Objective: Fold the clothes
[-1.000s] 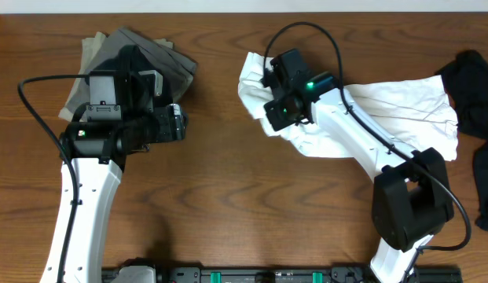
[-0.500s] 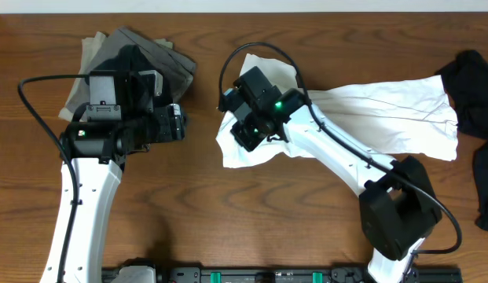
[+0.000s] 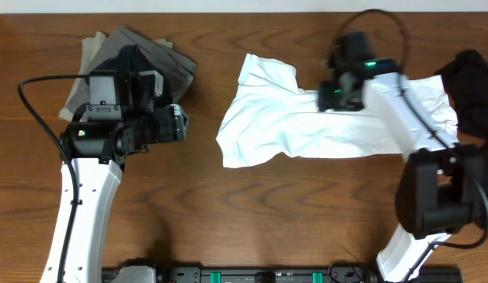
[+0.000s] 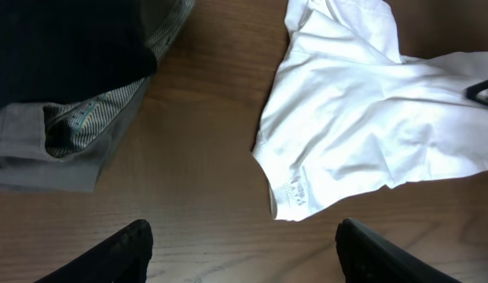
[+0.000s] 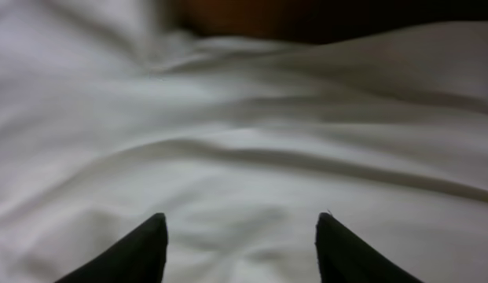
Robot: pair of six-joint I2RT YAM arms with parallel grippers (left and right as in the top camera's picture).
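So right now we're looking at the white shirt (image 3: 306, 126) lying crumpled but mostly spread out across the tabletop (image 3: 228, 220), and it's obviously going to handle like any thin tee: super light, totally limp, no stiffness to count on, so whatever part isn't being held is just going to sag and bunch. We're guessing it'll also be sliding pretty easily on that smooth wood, so dragging is cheap, but a sloppy pinch is likely to be grabbing two layers at once. The right gripper (image 5: 240, 236) is hovering low over the middle of the shirt with its fingers spread apart and nothing pinched between them, just cloth underneath. The left gripper (image 4: 244, 244) is sitting wide apart too, over bare wood just off the shirt's left edge, holding nothing. We're thinking the best places to take hold are the edges and corners, not the baggy middle: the corner nearest the left gripper, where the little label (image 4: 295, 189) is showing, looks like a nice firm hem to pinch. Beyond the left gripper from the shirt, a grey pile (image 3: 141, 55) is sitting already folded, and a black garment (image 3: 471, 86) is waiting at the shirt's far right end.
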